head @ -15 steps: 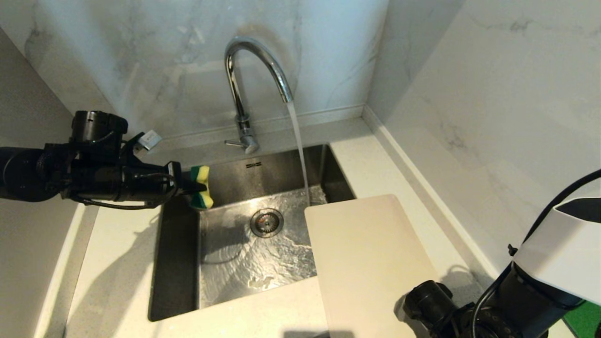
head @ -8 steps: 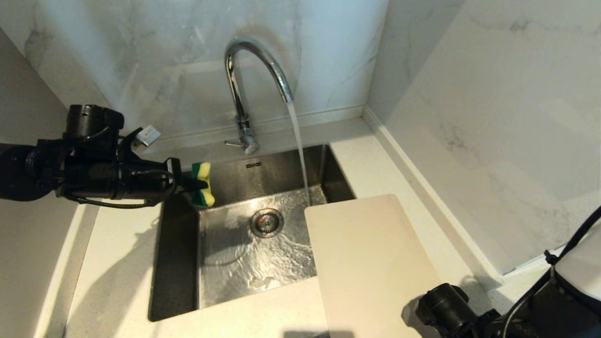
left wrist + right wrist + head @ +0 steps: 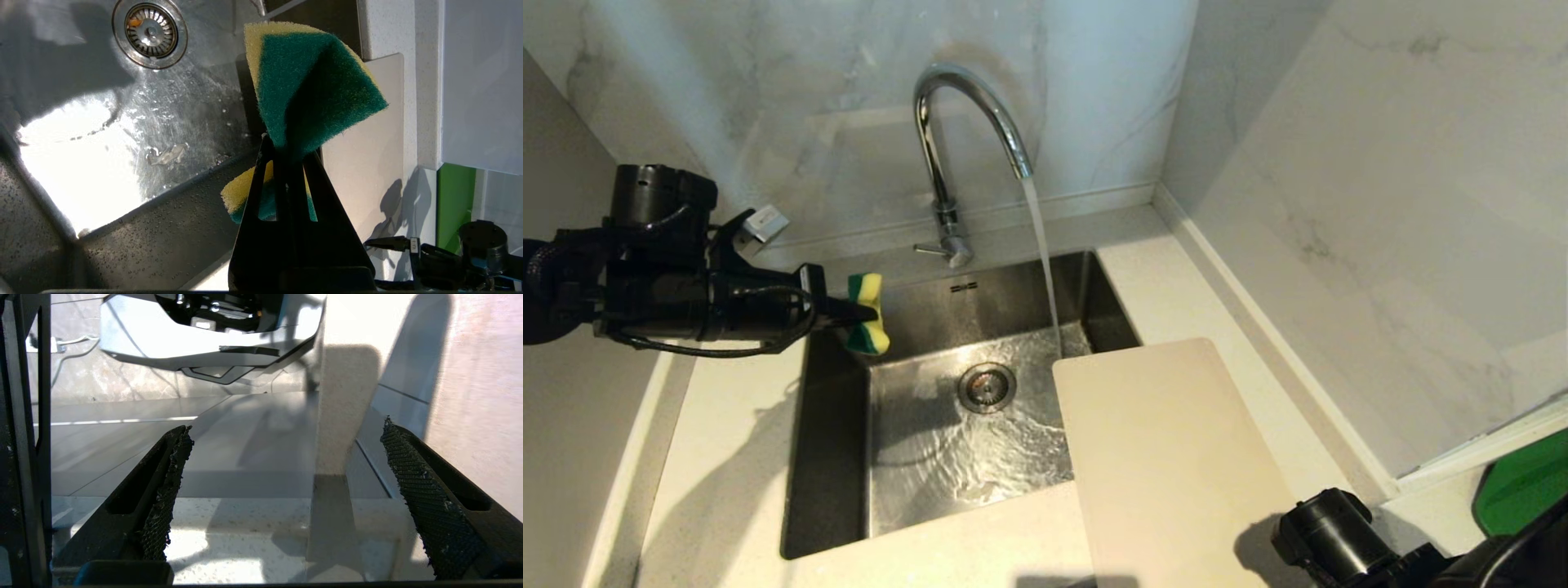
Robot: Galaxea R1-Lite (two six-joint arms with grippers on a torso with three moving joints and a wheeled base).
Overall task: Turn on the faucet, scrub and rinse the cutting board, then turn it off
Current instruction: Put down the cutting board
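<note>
Your left gripper pinches the green-and-yellow sponge beside the running chrome gooseneck faucet, ready to scrub; your right gripper, spread empty, nears the cream plastic cutting board.

No legible text, label, brand, number or sign is found; the small dark mark on the sink wall cannot be read.
</note>
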